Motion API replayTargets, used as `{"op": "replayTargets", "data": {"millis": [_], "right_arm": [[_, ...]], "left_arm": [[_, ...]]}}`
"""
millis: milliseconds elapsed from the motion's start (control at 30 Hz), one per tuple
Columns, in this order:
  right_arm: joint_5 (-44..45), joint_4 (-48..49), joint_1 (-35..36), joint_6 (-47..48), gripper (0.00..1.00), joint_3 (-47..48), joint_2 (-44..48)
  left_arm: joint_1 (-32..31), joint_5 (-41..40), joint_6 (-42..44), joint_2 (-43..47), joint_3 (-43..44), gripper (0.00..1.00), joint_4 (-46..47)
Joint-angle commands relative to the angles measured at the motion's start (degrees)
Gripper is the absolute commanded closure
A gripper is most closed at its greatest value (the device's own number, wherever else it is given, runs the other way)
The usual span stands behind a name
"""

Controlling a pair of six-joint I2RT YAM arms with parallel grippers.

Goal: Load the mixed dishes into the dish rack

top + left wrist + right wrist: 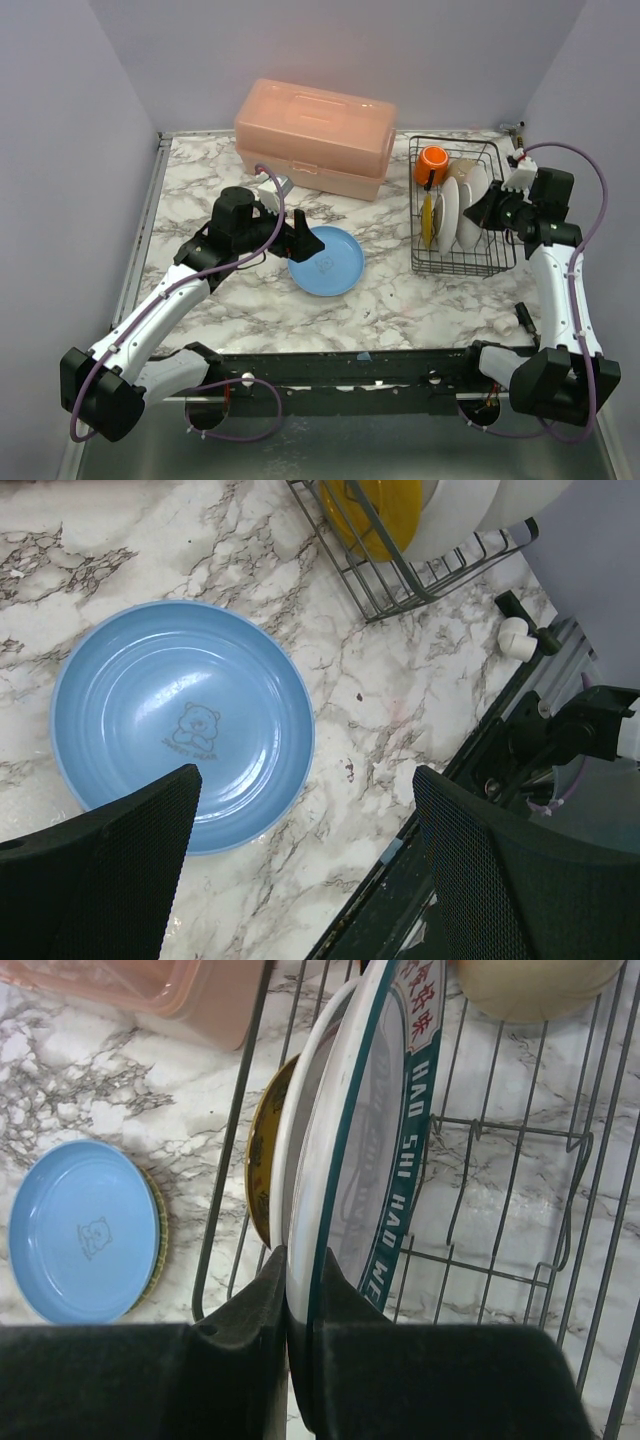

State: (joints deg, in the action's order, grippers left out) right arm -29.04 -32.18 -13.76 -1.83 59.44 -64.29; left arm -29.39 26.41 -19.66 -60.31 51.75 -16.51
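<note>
The black wire dish rack [456, 271] stands at the right of the marble table. In it are an orange mug [432, 160], a cream bowl [535, 985], a yellow plate [428, 221] and white plates [449, 214] on edge. My right gripper [303, 1260] is shut on the rim of a white plate with a teal lettered band [365, 1150], held upright inside the rack beside another white plate and the yellow plate [260, 1150]. A blue plate [327, 261] lies flat mid-table. My left gripper [305, 810] hangs open well above its far left part, touching nothing.
A big pink lidded box [315, 136] sits at the back centre, left of the rack. The rack's near corner [400, 575] shows in the left wrist view, along with the table's front edge and the dark frame [470, 810] of the arm mounts.
</note>
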Motion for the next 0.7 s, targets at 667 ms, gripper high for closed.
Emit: {"op": "replayTargets", "data": {"millis": [667], "right_arm": [[7.94,0.09,3.47,-2.31,0.67,-0.16,-2.27]], "left_arm": [[-1.38,0.38,0.59,-0.42,1.43,0.13,-0.86]]}}
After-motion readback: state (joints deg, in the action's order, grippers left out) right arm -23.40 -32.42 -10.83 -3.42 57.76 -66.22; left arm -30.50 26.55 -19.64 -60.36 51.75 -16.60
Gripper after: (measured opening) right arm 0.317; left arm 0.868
